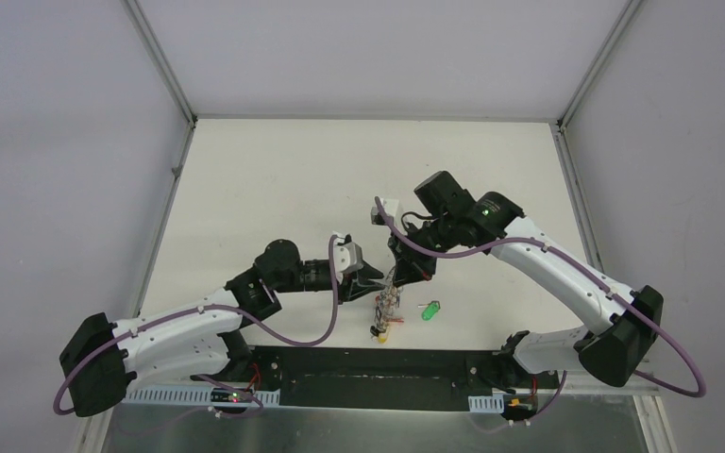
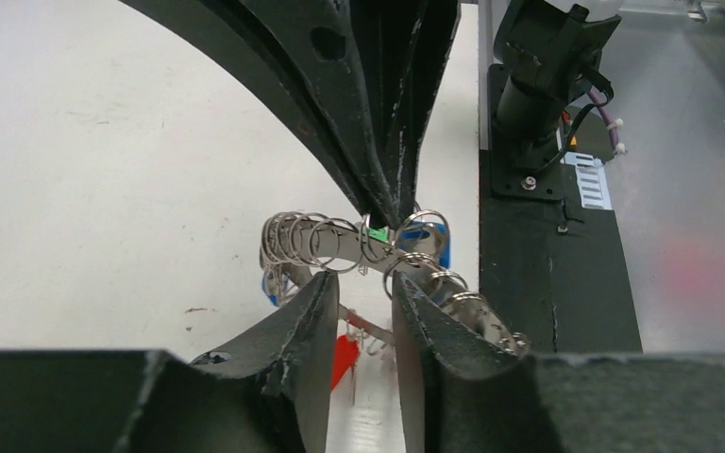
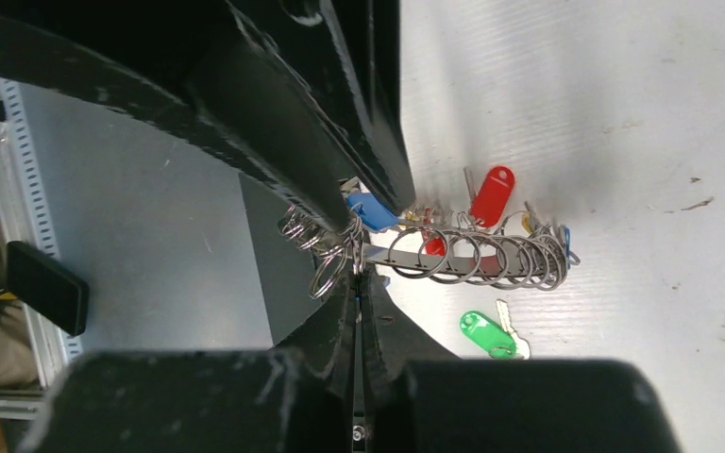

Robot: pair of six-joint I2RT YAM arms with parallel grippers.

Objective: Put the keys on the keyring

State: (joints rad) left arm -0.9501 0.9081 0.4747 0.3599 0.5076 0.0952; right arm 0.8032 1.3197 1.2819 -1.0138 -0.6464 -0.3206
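Right gripper (image 3: 359, 271) clamped on keyring (image 3: 472, 267) by the bench (image 1: 340, 170) near edge, left gripper (image 2: 363, 283) slightly apart beside it; green key (image 3: 487, 333) lies loose on the bench, so I judge threading unfinished.

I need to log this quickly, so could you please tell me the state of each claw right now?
Left claw: partly open, tips at the keyring, gripping nothing visible.
Right claw: closed on the keyring.
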